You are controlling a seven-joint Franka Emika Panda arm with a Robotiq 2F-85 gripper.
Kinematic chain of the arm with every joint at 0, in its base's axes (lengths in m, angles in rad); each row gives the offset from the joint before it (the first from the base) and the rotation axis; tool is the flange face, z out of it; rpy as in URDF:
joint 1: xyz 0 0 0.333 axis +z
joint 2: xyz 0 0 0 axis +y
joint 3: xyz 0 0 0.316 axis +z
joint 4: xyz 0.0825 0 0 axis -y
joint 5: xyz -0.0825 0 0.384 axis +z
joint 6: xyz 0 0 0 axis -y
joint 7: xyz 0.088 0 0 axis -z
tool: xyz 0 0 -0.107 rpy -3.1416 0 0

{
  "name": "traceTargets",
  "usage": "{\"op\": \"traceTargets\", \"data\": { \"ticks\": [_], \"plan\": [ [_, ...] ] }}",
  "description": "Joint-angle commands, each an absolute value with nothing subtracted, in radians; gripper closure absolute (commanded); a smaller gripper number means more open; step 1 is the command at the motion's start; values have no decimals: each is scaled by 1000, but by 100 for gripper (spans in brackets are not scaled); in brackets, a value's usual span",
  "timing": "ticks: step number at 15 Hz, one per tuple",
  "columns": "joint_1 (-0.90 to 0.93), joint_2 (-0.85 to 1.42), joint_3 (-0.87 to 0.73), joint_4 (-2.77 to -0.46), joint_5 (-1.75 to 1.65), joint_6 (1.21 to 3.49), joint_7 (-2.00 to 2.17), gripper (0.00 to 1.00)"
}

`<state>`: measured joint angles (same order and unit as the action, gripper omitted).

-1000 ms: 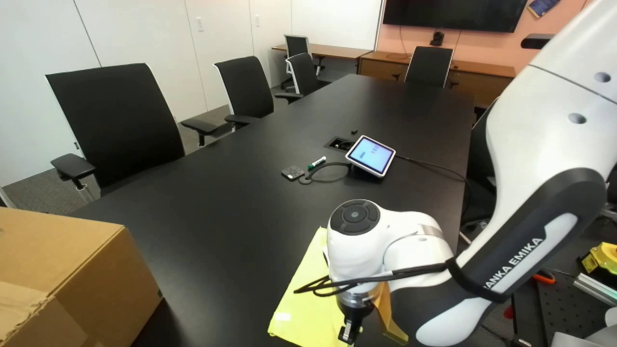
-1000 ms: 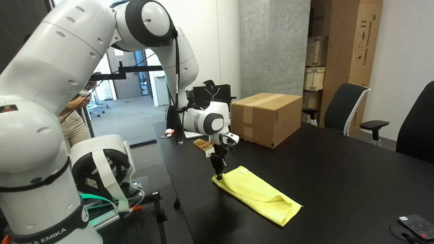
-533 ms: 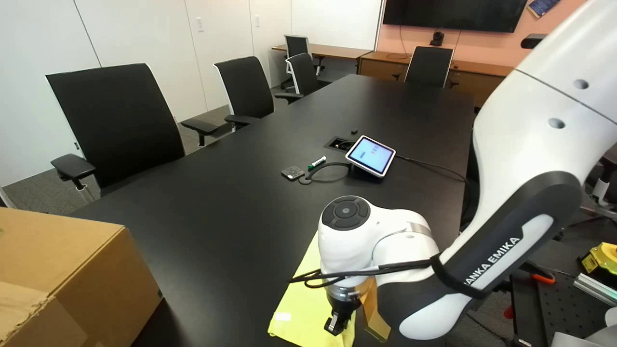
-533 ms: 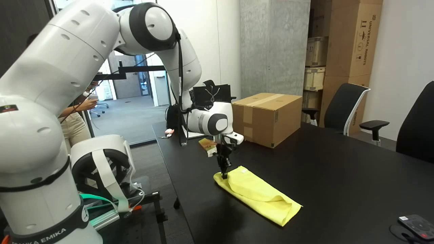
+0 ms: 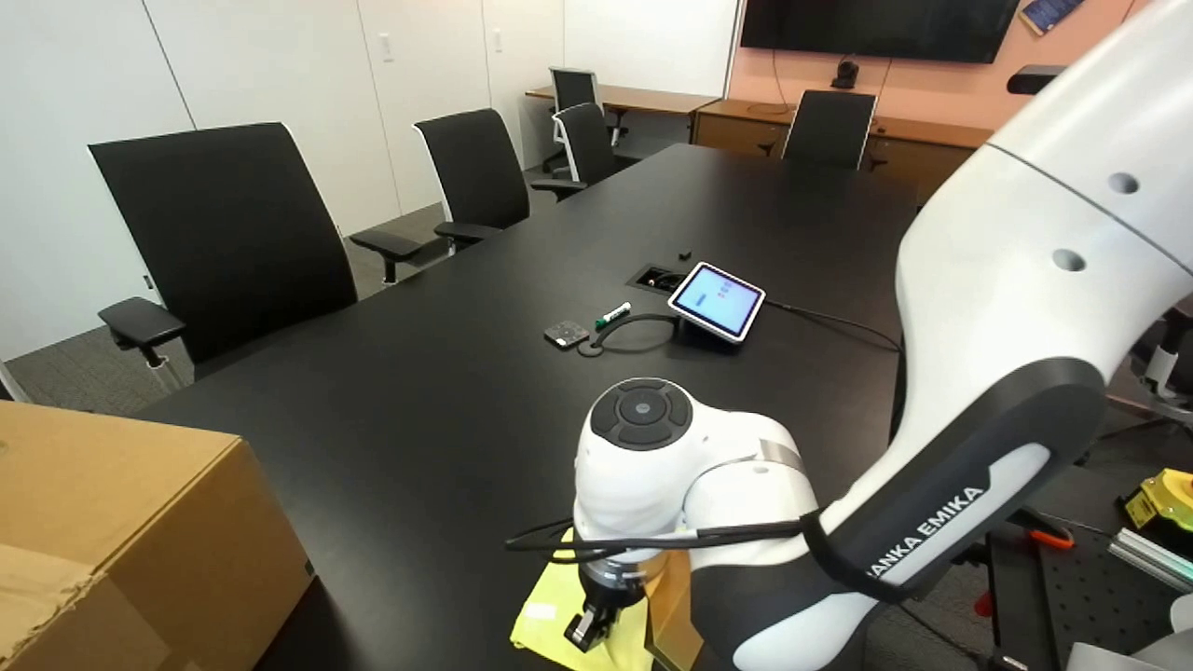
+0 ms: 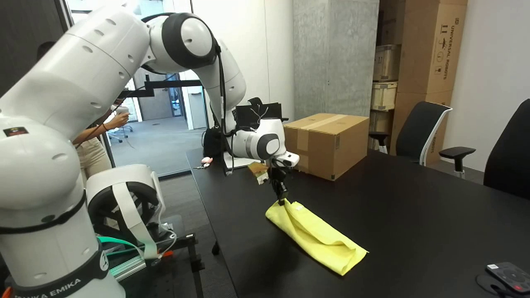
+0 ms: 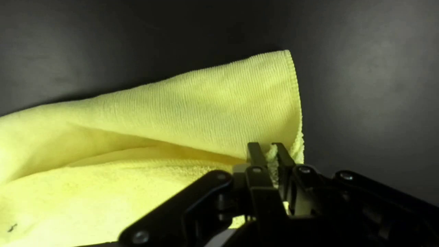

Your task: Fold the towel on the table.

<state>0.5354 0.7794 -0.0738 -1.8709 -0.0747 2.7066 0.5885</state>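
The black fingers (image 7: 256,155) of a white robot arm (image 6: 78,78) are clamped on a pinch of yellow towel (image 7: 205,103), close to its stitched edge. The towel lies on a long black table (image 6: 414,215), and its end rises in a small peak to the fingers in an exterior view. In the wrist view, a shadowed hollow runs to the left of the fingers, and one corner lies ahead of them. On the table, apart from the fingers, are a cardboard box (image 6: 325,145), a tablet (image 5: 718,300) with a lit screen and, near the tablet, a marker (image 5: 613,314)
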Motion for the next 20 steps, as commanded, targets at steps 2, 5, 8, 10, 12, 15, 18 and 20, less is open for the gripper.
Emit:
{"op": "traceTargets", "data": {
  "ticks": [2, 5, 8, 10, 12, 15, 18, 20],
  "plan": [
    [543, 812, -61, -1765, -70, 2722, 594, 86],
    [548, 856, -54, -1677, -81, 2694, 578, 86],
    [561, 948, -76, -1549, -94, 2657, 581, 86],
    [553, 1023, -84, -1449, -88, 2625, 581, 86],
    [534, 1076, -78, -1375, -70, 2611, 580, 87],
    [535, 1137, -97, -1280, -73, 2610, 598, 87],
    [550, 1166, -115, -1210, -81, 2597, 611, 87],
    [546, 1147, -104, -1217, -73, 2568, 611, 72]
  ]
}}
